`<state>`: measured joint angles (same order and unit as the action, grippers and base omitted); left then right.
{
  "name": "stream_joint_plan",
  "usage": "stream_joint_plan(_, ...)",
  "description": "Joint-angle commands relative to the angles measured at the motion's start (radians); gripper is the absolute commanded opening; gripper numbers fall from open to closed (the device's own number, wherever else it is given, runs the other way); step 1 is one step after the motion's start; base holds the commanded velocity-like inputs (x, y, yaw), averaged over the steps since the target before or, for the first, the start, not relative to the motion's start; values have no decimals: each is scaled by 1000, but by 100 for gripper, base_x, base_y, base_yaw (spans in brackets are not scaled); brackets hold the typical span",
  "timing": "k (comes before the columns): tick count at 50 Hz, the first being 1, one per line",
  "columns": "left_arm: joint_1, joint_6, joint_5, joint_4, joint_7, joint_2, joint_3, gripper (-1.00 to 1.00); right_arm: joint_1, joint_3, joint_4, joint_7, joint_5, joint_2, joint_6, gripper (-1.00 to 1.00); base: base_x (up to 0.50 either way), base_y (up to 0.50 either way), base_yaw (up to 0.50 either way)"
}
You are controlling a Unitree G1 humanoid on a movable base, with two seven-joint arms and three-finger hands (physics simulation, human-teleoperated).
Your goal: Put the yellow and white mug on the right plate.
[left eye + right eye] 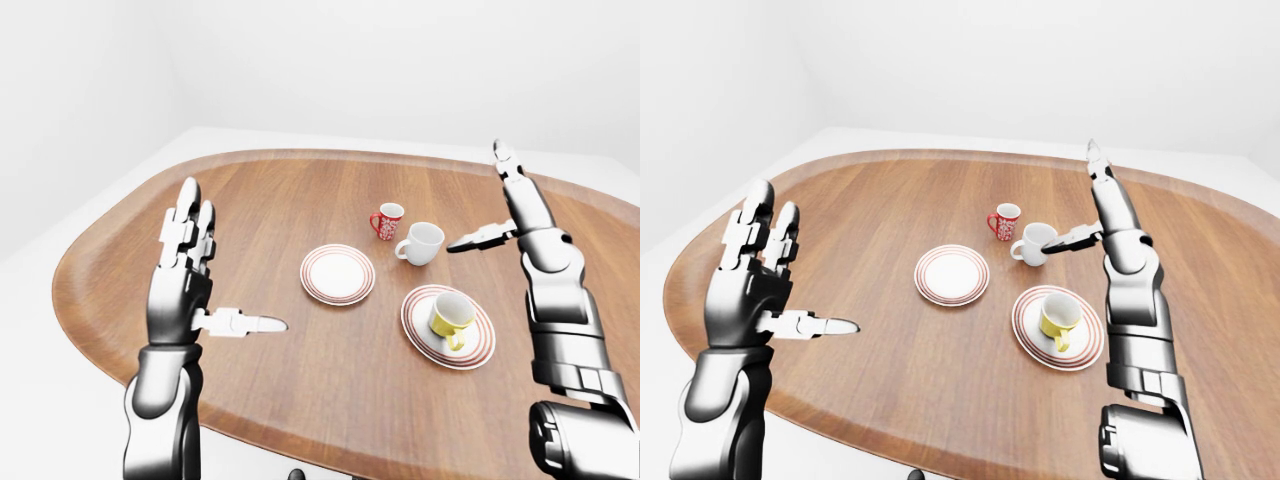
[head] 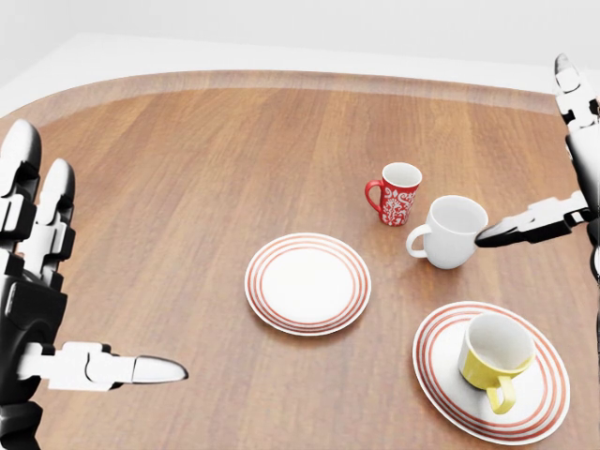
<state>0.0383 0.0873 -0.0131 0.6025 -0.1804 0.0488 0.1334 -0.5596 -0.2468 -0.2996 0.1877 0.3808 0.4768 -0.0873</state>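
Observation:
The yellow and white mug (image 2: 495,354) stands upright on the right red-ringed plate (image 2: 441,367), its handle towards the bottom of the head view. My right hand (image 1: 478,198) is open and raised above the table, right of the white mug, and its thumb points at that mug. It holds nothing. My left hand (image 1: 235,255) is open and empty, raised over the left part of the table, far from the mugs.
A second red-ringed plate (image 2: 307,281) lies empty left of the first. A red patterned mug (image 2: 398,192) and a plain white mug (image 2: 452,232) stand above the plates. All rest on an oval wooden table (image 1: 300,400) with a raised rim.

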Motion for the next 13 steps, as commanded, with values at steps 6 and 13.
stream_joint_plan(6, 4, 0, -2, 23, -3, -2, -1, 100, 36, -44, 535, 137, -32, -30, 0, 100, 0, 0, 0)
stream_joint_plan(13, 4, 0, -7, 43, -4, -1, 3, 100, 15, -41, 743, 201, -25, -30, 0, 100, 0, 0, 0)
